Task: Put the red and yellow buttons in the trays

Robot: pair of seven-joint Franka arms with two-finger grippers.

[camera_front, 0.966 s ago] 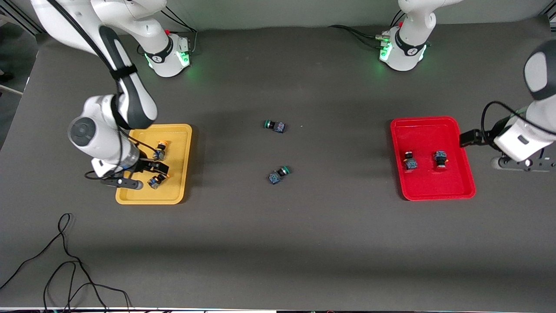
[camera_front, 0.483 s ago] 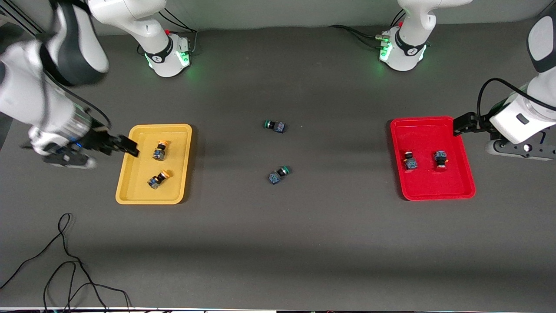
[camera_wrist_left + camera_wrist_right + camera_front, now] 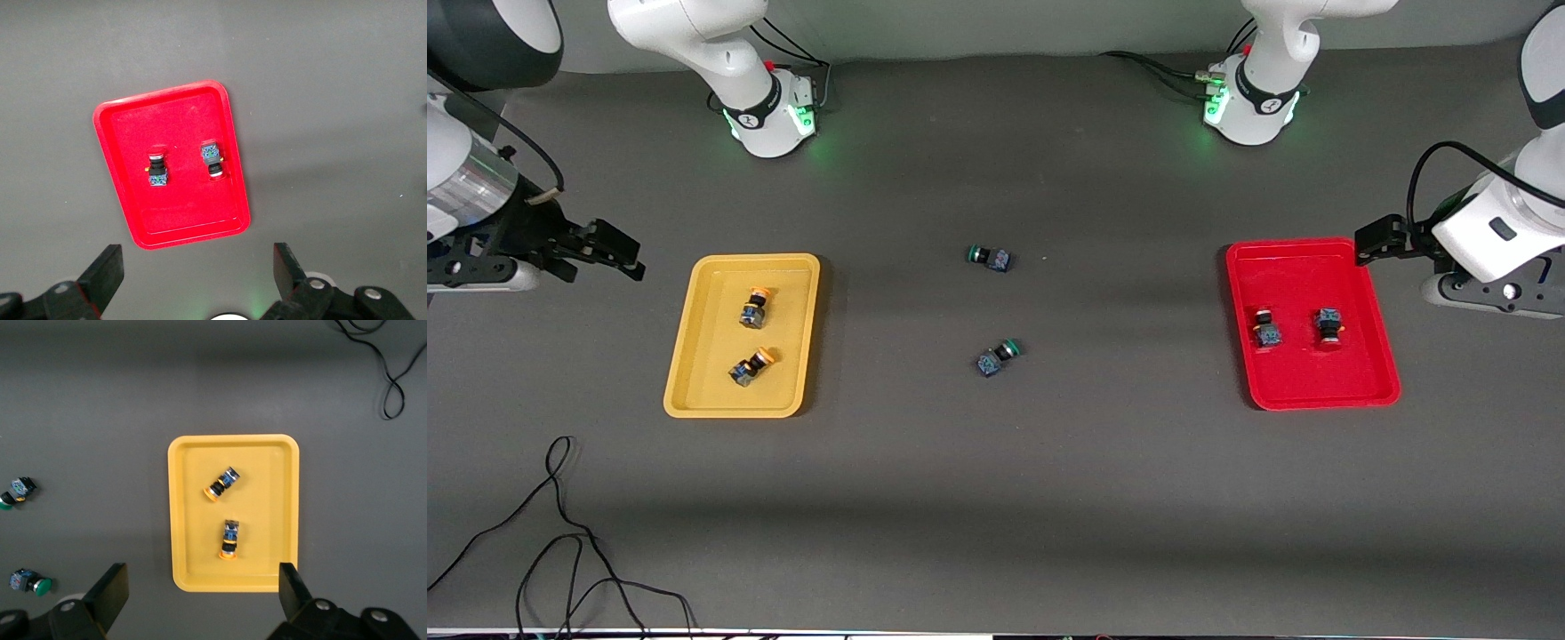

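The yellow tray (image 3: 703,356) holds two yellow-capped buttons (image 3: 754,308) (image 3: 749,365), lying apart. The red tray (image 3: 1303,373) holds two dark-bodied buttons (image 3: 1265,327) (image 3: 1329,325) whose caps blend with the tray's red. My right gripper (image 3: 618,252) is open and empty, raised over bare table beside the yellow tray at the right arm's end. Its wrist view looks down on that tray (image 3: 267,487) and both buttons (image 3: 221,485) (image 3: 229,539). My left gripper (image 3: 1374,240) is open and empty, raised by the red tray's corner. Its wrist view shows that tray (image 3: 187,113) and buttons (image 3: 157,168) (image 3: 211,160).
Two green-capped switches (image 3: 989,258) (image 3: 997,356) lie on the dark table between the trays; they also show in the right wrist view (image 3: 15,492) (image 3: 30,582). A black cable (image 3: 560,533) lies looped near the front edge at the right arm's end.
My right gripper has risen from inside the yellow tray and drawn back off it toward the right arm's end of the table. Both yellow buttons stay put. My left gripper has lifted slightly.
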